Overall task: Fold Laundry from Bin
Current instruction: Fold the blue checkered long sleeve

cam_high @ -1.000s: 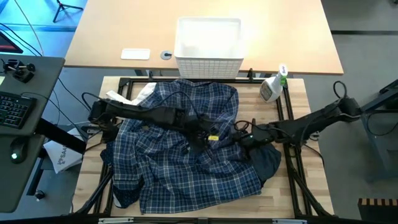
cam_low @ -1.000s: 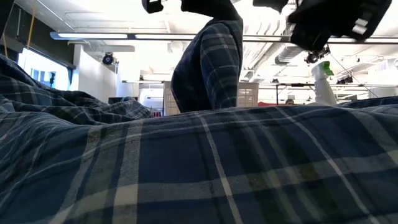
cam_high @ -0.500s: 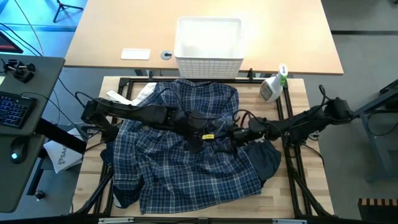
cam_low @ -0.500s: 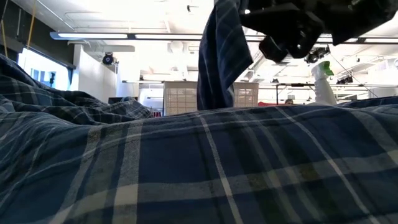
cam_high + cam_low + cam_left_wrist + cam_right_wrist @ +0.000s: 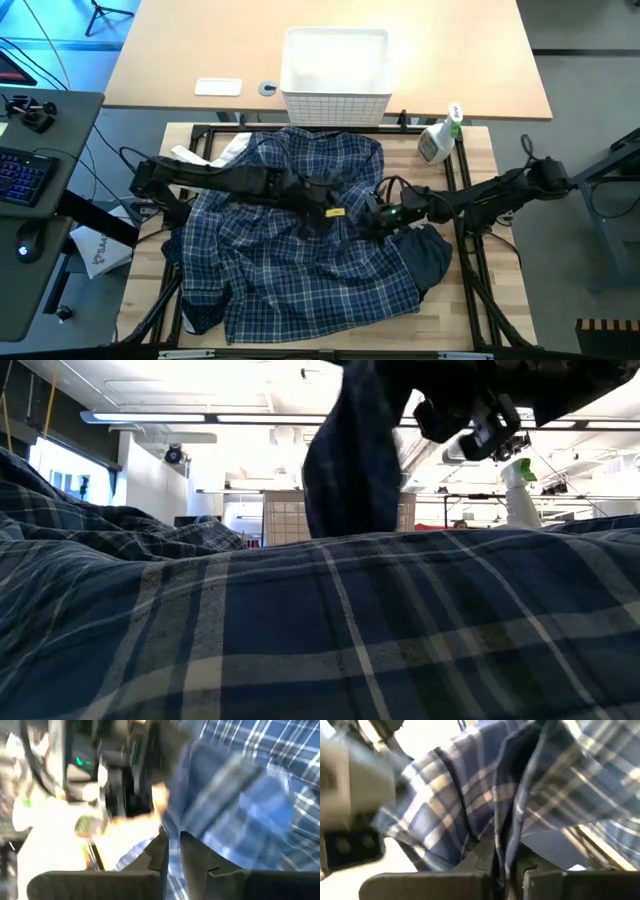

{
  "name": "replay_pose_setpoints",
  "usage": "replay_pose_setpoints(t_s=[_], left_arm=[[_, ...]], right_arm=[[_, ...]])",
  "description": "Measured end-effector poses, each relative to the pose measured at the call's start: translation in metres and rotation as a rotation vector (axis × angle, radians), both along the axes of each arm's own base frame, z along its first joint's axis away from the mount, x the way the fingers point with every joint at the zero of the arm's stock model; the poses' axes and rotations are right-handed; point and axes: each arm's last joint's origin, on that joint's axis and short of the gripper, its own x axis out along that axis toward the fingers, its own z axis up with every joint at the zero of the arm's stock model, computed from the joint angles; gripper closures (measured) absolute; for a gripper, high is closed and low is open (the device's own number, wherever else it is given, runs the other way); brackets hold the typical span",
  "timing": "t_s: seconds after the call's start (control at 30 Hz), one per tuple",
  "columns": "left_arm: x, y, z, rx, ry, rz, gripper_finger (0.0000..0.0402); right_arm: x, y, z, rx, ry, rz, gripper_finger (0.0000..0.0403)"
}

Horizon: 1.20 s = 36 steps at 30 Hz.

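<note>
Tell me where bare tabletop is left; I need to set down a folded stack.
The plaid shirt covers most of the wooden table, and both grippers, left and right, meet over its middle. Bare wood shows along the right edge below the spray bottle, and in the near right corner beside the dark navy piece.

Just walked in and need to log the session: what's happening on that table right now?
The two arms are working a blue-and-white plaid shirt spread over the table. Both grippers meet at its middle, where a fold of the cloth is lifted. The right gripper is shut on that fold; the left gripper sits beside it, its fingers nearly together. A plain dark navy piece lies under the shirt's right edge. The white bin stands behind.
</note>
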Motion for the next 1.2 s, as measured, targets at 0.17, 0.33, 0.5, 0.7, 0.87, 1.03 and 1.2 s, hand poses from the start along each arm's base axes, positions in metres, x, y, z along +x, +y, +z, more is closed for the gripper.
replay_pose_setpoints(t_s=[0.17,0.33,0.5,0.7,0.87,1.03,1.2], left_arm=[[-0.022,0.015,0.009,-0.127,0.071,0.165,0.0339],[-0.045,0.030,0.026,-0.265,0.045,0.332,0.0335],[-0.061,0.042,0.050,-0.393,-0.087,0.440,0.0335],[-0.081,0.052,0.085,-0.500,-0.317,0.473,0.0335],[-0.103,0.058,0.105,-0.563,-0.428,0.516,0.0335],[-0.127,0.066,0.118,-0.601,-0.510,0.625,0.0335],[-0.143,0.070,0.120,-0.648,-0.500,0.697,0.0335]], right_arm=[[-0.033,-0.013,0.017,-0.157,0.118,-0.022,0.0399],[-0.079,-0.034,0.075,-0.428,0.279,-0.115,0.0401],[-0.122,-0.051,0.156,-0.831,0.440,-0.276,0.0402],[-0.098,-0.060,0.235,-1.401,0.320,-0.345,0.0402],[-0.004,-0.055,0.247,-1.669,-0.105,-0.020,0.0402],[0.086,-0.036,0.197,-1.359,-0.456,0.484,0.0402],[0.127,-0.030,0.135,-1.143,-0.308,0.714,0.0402]])
